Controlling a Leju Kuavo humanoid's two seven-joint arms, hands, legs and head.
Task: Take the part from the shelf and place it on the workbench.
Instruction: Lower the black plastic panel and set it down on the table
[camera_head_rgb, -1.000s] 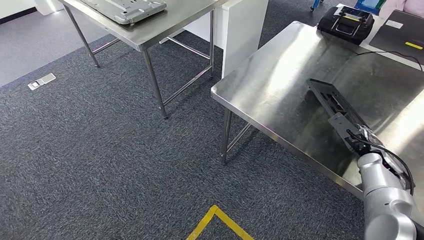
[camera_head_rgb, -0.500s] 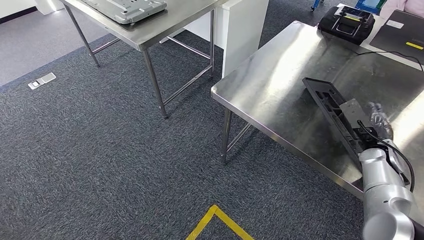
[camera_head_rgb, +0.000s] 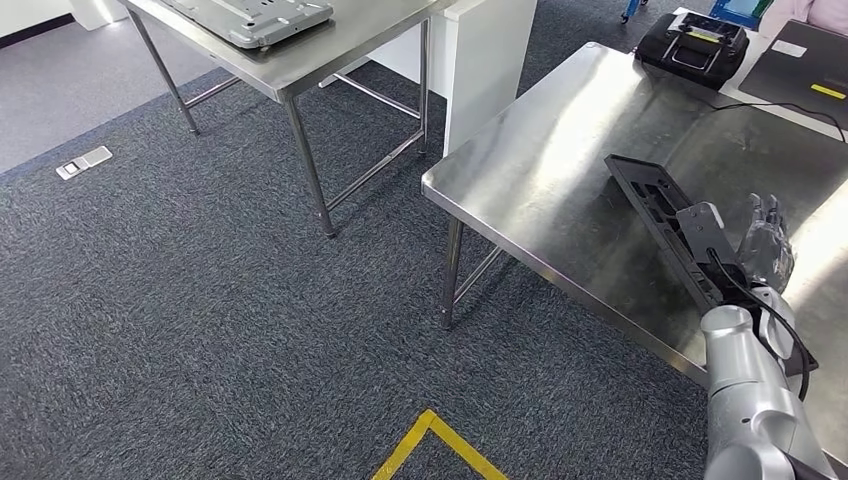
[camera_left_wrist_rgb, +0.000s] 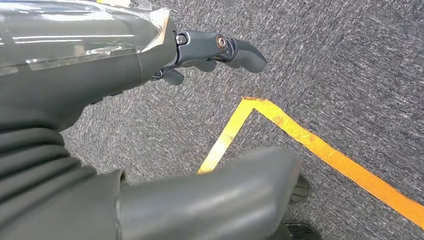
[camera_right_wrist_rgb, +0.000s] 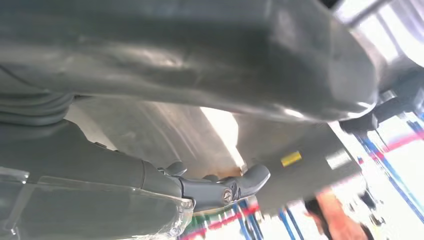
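Note:
The part (camera_head_rgb: 655, 205), a long black plastic frame, lies flat on the steel workbench (camera_head_rgb: 560, 150) near its front edge. Its near end is hidden behind my right wrist. My right hand (camera_head_rgb: 765, 245) stands just to the right of the part with its fingers straight and apart, holding nothing. In the right wrist view the right hand (camera_right_wrist_rgb: 200, 65) has a wide empty gap between thumb and fingers (camera_right_wrist_rgb: 225, 187). My left hand (camera_left_wrist_rgb: 100, 65) hangs over the grey carpet, fingers (camera_left_wrist_rgb: 225, 50) loosely extended and empty.
A black case (camera_head_rgb: 692, 42), a dark laptop (camera_head_rgb: 800, 65) and a thin cable (camera_head_rgb: 780, 105) occupy the workbench's far end. A second steel table (camera_head_rgb: 330, 50) carrying a grey metal plate (camera_head_rgb: 250, 15) stands at the back left. Yellow floor tape (camera_head_rgb: 430, 440) marks the carpet near me.
My right hand has let go of the black part and moved off to its right, fingers spreading. The part has settled flat on the workbench, slightly shifted.

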